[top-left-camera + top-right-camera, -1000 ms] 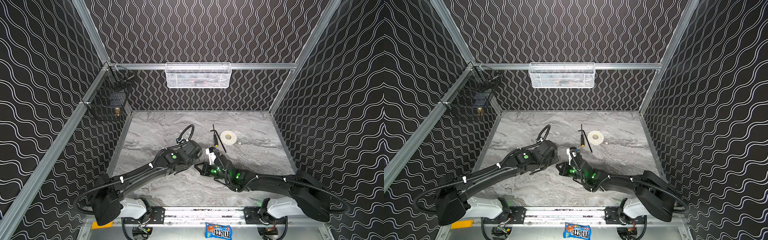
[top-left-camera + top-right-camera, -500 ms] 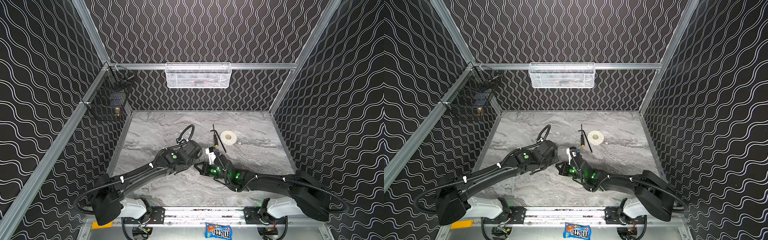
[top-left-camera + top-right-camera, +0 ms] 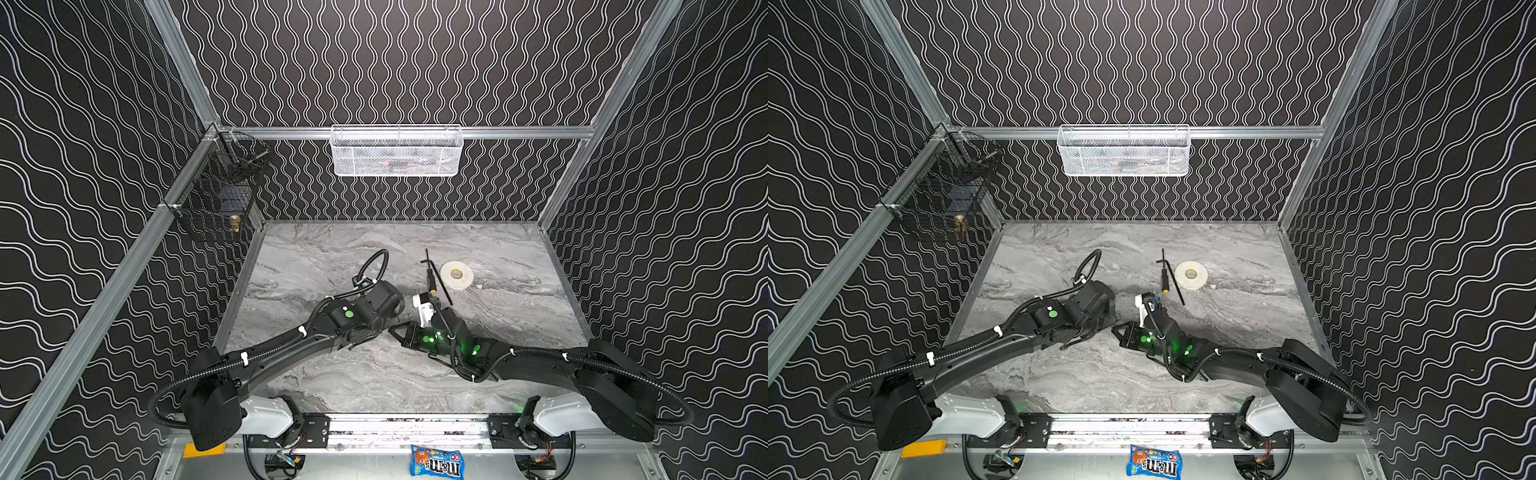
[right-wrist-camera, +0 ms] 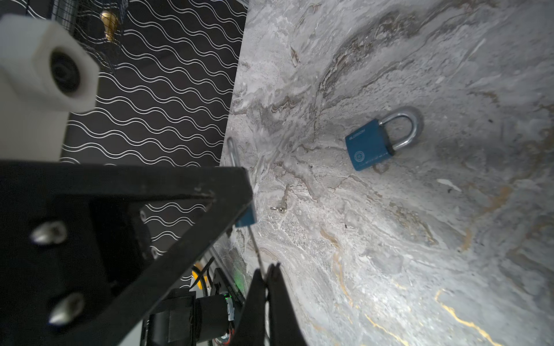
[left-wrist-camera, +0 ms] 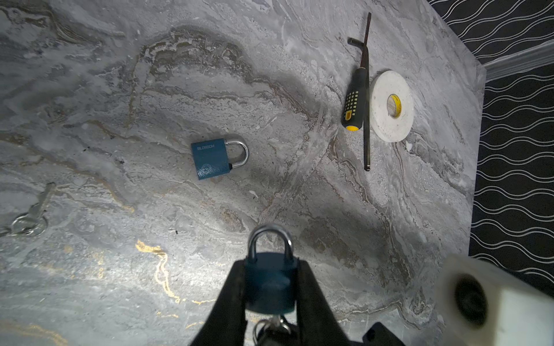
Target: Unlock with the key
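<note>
My left gripper is shut on the body of a blue padlock, whose silver shackle is closed and points away from the wrist. A key on a ring sticks out of the padlock's underside. In the right wrist view my right gripper is shut on that key, whose thin blade runs up into the padlock. In both top views the two grippers meet low over the middle of the table, hiding padlock and key.
A second blue padlock and a spare key lie on the marble table. A screwdriver, a hex key and a tape roll lie further back. A white basket hangs on the rear wall.
</note>
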Robot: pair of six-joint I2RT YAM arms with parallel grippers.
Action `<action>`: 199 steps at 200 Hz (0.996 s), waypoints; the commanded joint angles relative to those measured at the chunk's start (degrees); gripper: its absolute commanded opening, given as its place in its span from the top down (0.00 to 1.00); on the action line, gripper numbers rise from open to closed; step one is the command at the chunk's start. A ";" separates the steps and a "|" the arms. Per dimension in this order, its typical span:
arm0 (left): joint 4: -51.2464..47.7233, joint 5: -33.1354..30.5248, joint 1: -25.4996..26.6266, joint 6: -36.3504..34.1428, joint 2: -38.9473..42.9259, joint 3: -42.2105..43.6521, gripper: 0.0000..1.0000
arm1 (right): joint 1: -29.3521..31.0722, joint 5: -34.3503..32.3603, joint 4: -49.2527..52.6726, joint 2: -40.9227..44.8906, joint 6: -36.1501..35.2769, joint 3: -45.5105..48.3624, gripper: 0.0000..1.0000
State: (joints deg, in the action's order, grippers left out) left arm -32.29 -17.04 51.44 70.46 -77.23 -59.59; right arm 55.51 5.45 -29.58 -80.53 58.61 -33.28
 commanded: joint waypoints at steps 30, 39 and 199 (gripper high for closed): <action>1.18 0.34 -0.02 0.98 0.77 0.63 1.00 | -0.29 0.41 -3.99 -0.45 1.15 -1.57 1.00; 1.01 0.34 -0.01 1.11 0.82 0.38 1.00 | -0.21 0.28 -4.60 -0.57 1.08 -1.70 1.00; 1.07 2.70 0.19 3.80 2.20 1.68 1.00 | 0.31 -4.41 -8.20 2.19 -4.25 -1.54 1.00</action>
State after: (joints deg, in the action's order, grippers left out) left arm -29.02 -14.79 51.48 73.32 -75.40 -58.87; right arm 55.81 1.80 -31.24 -79.26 55.90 -33.89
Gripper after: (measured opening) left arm 0.265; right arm 0.055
